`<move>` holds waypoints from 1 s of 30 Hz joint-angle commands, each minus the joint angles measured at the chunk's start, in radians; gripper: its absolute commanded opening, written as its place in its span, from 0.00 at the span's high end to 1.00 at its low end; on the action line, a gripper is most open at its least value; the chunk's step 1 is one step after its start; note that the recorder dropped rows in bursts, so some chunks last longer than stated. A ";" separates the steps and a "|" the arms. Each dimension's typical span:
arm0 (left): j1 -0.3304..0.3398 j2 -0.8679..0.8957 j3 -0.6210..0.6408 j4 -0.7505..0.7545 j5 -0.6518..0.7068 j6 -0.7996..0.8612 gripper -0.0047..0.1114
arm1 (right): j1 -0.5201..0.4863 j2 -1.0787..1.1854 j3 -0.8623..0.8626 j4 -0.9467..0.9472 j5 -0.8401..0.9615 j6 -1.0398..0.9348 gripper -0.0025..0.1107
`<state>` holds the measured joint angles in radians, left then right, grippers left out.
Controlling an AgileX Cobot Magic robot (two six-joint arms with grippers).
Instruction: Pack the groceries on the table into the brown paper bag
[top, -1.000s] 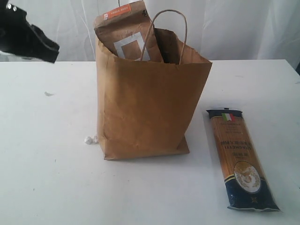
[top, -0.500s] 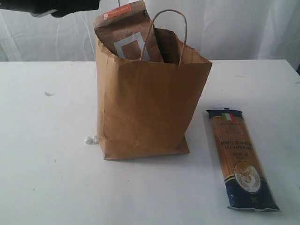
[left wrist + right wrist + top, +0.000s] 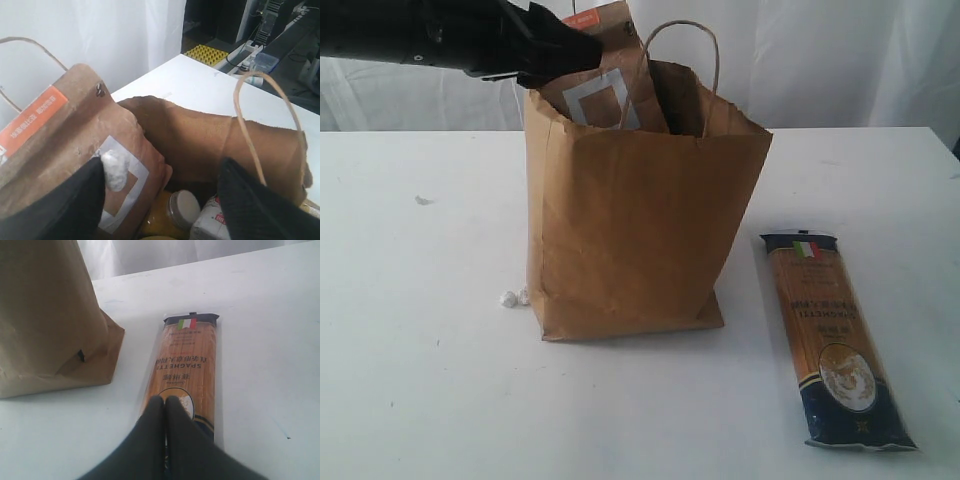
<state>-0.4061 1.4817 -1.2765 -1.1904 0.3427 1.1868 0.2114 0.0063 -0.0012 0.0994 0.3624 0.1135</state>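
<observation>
My left jaws stand wide over the brown pouch [image 3: 60,140] in the paper bag [image 3: 640,230], right jaws pinched together; I should lift straight, clear of its rim.

We are seeing the brown paper bag [image 3: 640,230] as matt, heavily creased kraft paper. We are reading the brown pouch [image 3: 60,150] as rougher matt paper carrying a smooth orange label [image 3: 35,117]. The long pasta pack [image 3: 835,340] is showing glossy clear plastic film. The table [image 3: 420,400] is looking smooth, matt white.
</observation>
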 commanded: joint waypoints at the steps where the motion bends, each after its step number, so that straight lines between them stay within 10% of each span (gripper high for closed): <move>1: -0.006 -0.028 -0.004 -0.027 0.008 0.006 0.38 | -0.003 -0.006 0.001 0.002 -0.012 -0.001 0.98; 8: -0.010 0.031 -0.004 -0.115 -0.056 -0.002 0.41 | -0.003 -0.006 0.001 0.002 -0.012 0.004 0.98; 11: -0.015 0.055 -0.004 -0.133 -0.060 -0.010 0.91 | -0.003 -0.006 0.001 0.002 -0.012 0.004 0.98; 12: -0.015 0.055 -0.005 -0.140 -0.060 0.002 0.93 | -0.003 -0.006 0.001 0.002 -0.012 0.004 0.98; 19: -0.015 0.083 -0.080 -0.146 0.079 -0.011 0.20 | -0.003 -0.006 0.001 0.002 -0.012 0.004 0.98; 30: -0.015 0.091 -0.080 -0.131 0.353 -0.077 0.39 | -0.003 -0.006 0.001 0.002 -0.012 0.004 0.98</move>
<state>-0.4180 1.5762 -1.3545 -1.3098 0.5832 1.1177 0.2114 0.0063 -0.0012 0.0994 0.3624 0.1154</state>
